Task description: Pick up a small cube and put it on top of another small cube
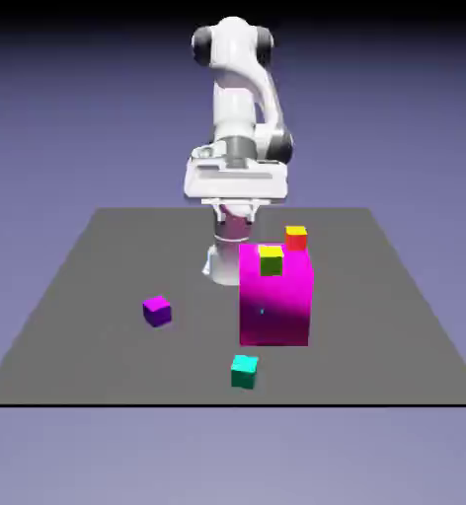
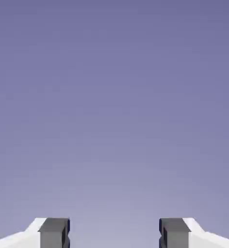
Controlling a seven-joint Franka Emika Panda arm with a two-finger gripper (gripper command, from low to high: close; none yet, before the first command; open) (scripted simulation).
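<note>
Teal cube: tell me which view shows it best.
The exterior view: the teal cube sits there in full, near the table's front edge. The hand view shows only backdrop and fingers, no cube.

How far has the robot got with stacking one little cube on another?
It looks barely begun. No small cube visibly sits on another: the purple cube and turquoise cube stand apart. Nothing is in hand; the white arm's pincer is open with only backdrop between its tips. Picking up and stacking both remain.

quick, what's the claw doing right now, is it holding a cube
Claw: open, fingertips wide apart, nothing between them, no cube held.
</note>
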